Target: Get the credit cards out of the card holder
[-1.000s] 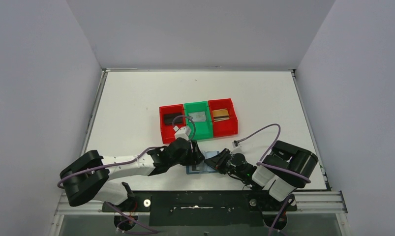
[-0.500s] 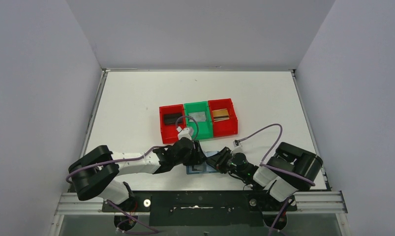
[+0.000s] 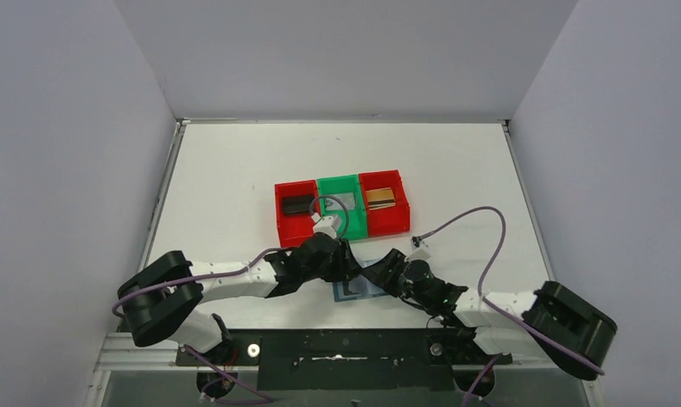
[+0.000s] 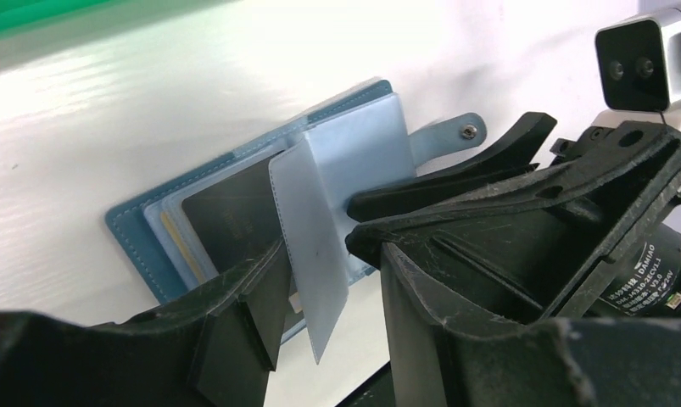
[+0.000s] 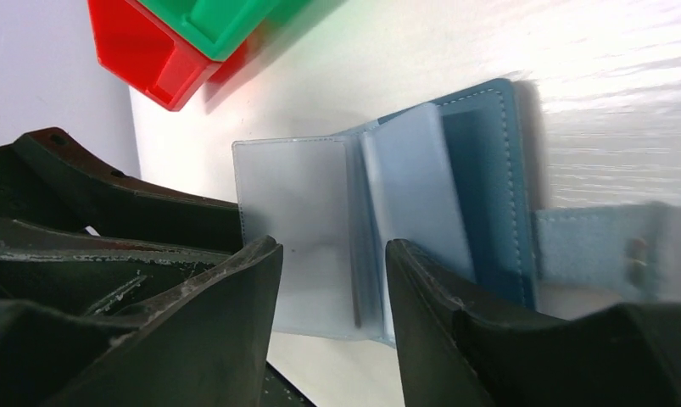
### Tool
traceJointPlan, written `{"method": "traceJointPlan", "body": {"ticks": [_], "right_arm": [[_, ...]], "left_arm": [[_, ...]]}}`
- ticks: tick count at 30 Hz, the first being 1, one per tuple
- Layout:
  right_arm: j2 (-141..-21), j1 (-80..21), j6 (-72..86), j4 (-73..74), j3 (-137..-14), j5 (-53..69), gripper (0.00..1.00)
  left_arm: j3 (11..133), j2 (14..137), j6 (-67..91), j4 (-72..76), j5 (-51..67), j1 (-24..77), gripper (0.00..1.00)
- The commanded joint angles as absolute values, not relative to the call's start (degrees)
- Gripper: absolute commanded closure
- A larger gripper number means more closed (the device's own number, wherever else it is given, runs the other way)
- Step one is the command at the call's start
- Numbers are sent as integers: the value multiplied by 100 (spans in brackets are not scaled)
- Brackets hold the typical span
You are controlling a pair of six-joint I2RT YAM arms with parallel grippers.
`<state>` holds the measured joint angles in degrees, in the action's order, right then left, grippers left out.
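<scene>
Left gripper (image 4: pixel 320 254) half-open astride a clear sleeve (image 4: pixel 298 203), right gripper (image 5: pixel 332 254) parted, empty: flip it aside, pinch the dark card (image 4: pixel 226 220) squarely.

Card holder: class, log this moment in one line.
card holder open | clear sleeve between open left jaws | dark card inside | right jaws open

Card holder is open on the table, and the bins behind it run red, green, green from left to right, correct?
Not quite: the top view shows the right-hand bin is red, not green. The card holder is indeed open.
</scene>
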<state>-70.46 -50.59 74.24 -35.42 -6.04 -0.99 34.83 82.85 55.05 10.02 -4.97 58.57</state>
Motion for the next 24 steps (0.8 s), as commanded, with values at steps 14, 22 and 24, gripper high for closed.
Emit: {"method": "traceJointPlan", "body": {"ticks": [14,22,24], "right_arm": [[-2711,-5034,7210,2104,-1467,-2397,38],[-2433,-5035,7182,2810,-1751,-2716,37],[-2453,-5036,7074,2715,-1804,-2662,40]], "left_arm": [[4845,9629,5006,1454,145,6089,57],[5353,10042,4918,1135,159,6207,53],[5252,9892,4945,1154,91,6214,53]]}}
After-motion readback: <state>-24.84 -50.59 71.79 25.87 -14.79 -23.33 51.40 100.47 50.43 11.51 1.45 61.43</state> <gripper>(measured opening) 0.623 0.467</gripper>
